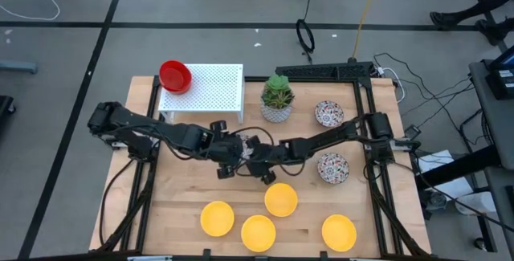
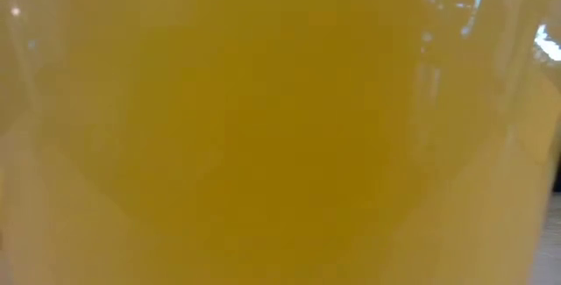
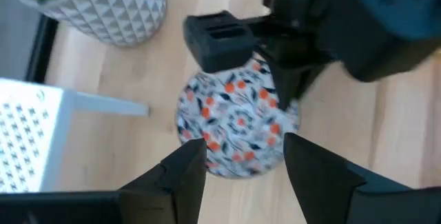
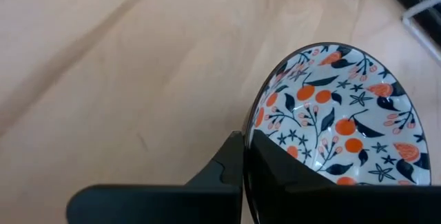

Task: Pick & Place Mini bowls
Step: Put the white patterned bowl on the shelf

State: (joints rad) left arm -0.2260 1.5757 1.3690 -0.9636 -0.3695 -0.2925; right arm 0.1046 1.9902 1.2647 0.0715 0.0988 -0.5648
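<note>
Yellow bowl [image 2: 280,127] is filling the low view. Mid-table, right gripper [image 4: 244,176] is clamping the floral bowl's [image 4: 337,120] rim; left gripper [image 3: 238,165] is gaping beside it. Handover step; next move is to let go of the bowl.

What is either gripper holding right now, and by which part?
The right gripper pinches a floral bowl by its rim. The left gripper is open and holds nothing.
</note>
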